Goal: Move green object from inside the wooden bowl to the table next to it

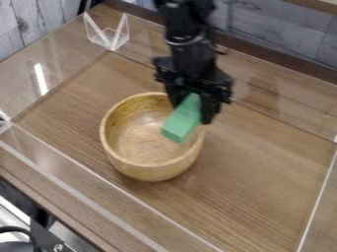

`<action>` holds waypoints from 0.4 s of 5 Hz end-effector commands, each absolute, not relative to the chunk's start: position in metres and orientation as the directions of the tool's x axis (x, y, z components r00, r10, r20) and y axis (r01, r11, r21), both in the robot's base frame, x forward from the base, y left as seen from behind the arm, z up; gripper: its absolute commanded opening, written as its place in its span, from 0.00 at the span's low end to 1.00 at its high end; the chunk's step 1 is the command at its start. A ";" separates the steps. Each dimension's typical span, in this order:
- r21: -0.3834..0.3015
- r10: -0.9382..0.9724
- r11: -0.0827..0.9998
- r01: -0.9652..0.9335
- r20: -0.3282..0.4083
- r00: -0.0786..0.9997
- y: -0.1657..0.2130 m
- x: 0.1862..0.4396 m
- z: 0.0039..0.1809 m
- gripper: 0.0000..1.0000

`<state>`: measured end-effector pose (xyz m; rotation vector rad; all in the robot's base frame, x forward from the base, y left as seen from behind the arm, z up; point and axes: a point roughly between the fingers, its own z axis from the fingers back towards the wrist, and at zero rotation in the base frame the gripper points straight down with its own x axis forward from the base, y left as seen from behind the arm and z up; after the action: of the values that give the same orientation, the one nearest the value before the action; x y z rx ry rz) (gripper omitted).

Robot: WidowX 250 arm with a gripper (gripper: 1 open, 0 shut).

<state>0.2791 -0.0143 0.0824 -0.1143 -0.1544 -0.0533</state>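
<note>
The green object [183,120], a flat bright-green block, hangs tilted in the air over the right rim of the wooden bowl [148,164]. My gripper [195,99] is shut on its upper end, pointing almost straight down from the black arm. The bowl, round and light tan, sits on the brown table [250,187] and shows a bare inside. The block's lower end reaches down to about the level of the bowl's rim without touching it, as far as I can tell.
Low clear acrylic walls [318,192] border the tabletop on all sides. A clear folded stand [105,31] sits at the back left corner. Open wood-grain surface lies to the right of the bowl and in front of it.
</note>
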 end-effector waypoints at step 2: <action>-0.106 -0.112 0.985 0.133 0.186 0.976 -0.067 0.290 0.079 0.00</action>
<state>0.2807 -0.0667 0.0673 -0.1152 -0.1322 -0.1204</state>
